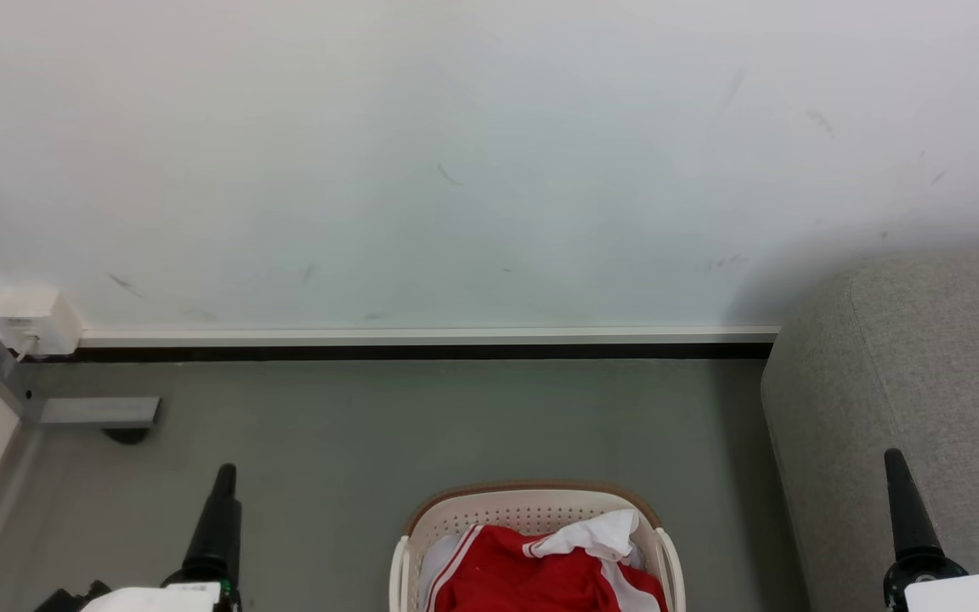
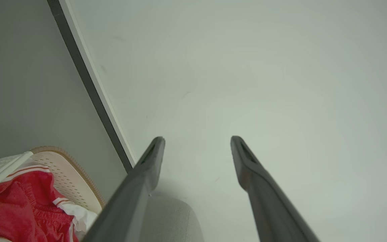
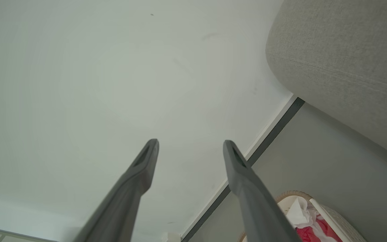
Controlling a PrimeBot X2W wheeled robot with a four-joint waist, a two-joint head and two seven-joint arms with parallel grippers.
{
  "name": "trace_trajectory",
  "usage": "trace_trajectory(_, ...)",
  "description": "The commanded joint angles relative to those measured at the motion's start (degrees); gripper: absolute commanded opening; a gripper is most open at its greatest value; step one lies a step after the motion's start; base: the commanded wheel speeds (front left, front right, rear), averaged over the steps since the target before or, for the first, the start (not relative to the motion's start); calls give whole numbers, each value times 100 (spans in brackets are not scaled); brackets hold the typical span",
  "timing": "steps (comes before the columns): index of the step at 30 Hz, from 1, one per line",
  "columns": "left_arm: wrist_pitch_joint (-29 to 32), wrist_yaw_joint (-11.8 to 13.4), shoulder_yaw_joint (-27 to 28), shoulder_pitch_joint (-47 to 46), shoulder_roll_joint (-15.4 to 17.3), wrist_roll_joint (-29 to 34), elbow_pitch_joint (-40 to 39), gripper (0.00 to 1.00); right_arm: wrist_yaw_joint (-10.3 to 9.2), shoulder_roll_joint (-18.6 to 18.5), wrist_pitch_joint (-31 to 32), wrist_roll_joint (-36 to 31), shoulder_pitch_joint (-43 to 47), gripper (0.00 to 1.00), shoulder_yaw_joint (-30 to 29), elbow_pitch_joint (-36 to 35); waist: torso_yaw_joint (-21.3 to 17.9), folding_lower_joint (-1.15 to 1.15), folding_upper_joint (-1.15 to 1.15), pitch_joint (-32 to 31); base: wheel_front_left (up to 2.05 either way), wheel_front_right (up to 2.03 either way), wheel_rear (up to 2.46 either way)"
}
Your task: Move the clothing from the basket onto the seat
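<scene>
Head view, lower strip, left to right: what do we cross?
left gripper → basket, with the clothing inside it → right gripper, seen against the seat

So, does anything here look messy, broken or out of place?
Nothing serious. The clothing lies crumpled inside the basket, with none spilled on the floor that shows. The wall has a few faint dark scuffs. The seat looks undamaged.

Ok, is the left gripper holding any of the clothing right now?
No, the left gripper stands open and empty, while the red and white clothing lies in the basket.
</scene>
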Motion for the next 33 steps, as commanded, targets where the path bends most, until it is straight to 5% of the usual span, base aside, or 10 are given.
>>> trace_trajectory(1,-84,18,-20,-45,38,247,-128,100,-2,-56,-75,-336,-63,100,55,-164,-4,0,0,0,0,0,0)
trace_trajectory(33,-713,307,-394,114,59,3534,-552,100,-5,-85,-703,-3518,14,100,569,-324,-55,0,0,20,0,0,0)
